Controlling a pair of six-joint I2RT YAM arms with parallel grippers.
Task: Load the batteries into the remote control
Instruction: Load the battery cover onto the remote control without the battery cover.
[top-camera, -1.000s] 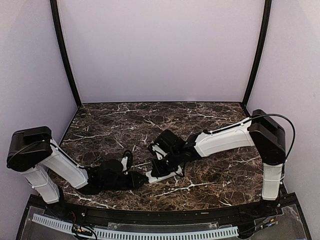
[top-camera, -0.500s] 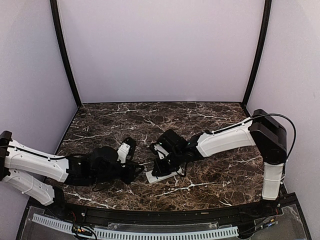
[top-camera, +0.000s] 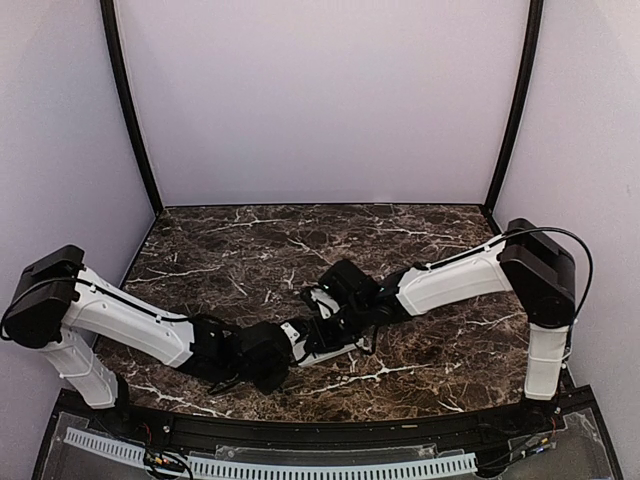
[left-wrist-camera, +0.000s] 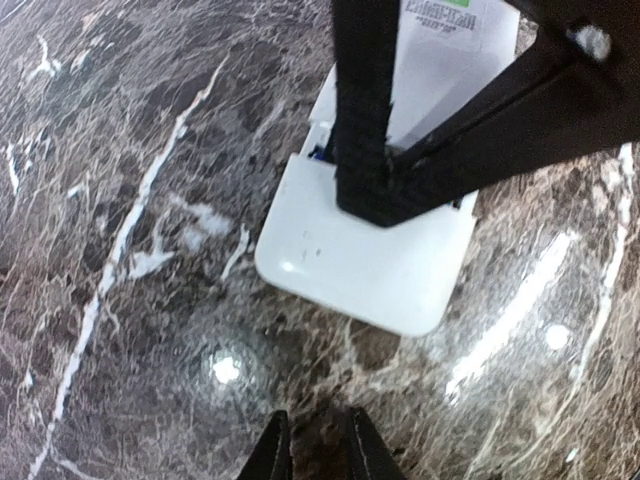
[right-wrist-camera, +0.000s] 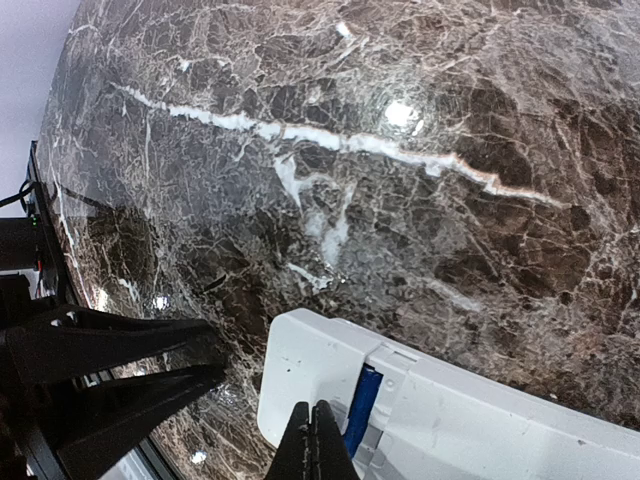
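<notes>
The white remote control (top-camera: 340, 349) lies face down on the marble; it also shows in the left wrist view (left-wrist-camera: 370, 260) and the right wrist view (right-wrist-camera: 310, 375). A bluish battery (right-wrist-camera: 360, 410) shows through a narrow gap in its back, seen as a sliver in the left wrist view (left-wrist-camera: 318, 153). The pale tan battery is hidden. My right gripper (top-camera: 323, 328) (right-wrist-camera: 317, 412) is shut, its tips pressed down on the remote's back beside that gap. My left gripper (top-camera: 290, 342) (left-wrist-camera: 316, 450) is narrowly open and empty, just short of the remote's rounded end.
The dark marble table (top-camera: 250, 250) stretches behind the arms to the purple back wall. Its near edge has a black rail (top-camera: 300, 425). The right gripper's black fingers (left-wrist-camera: 365, 120) cross over the remote in the left wrist view.
My left arm has turned its gripper and partly closed it by the remote's near-left end. The right gripper has stayed pressed on the remote.
</notes>
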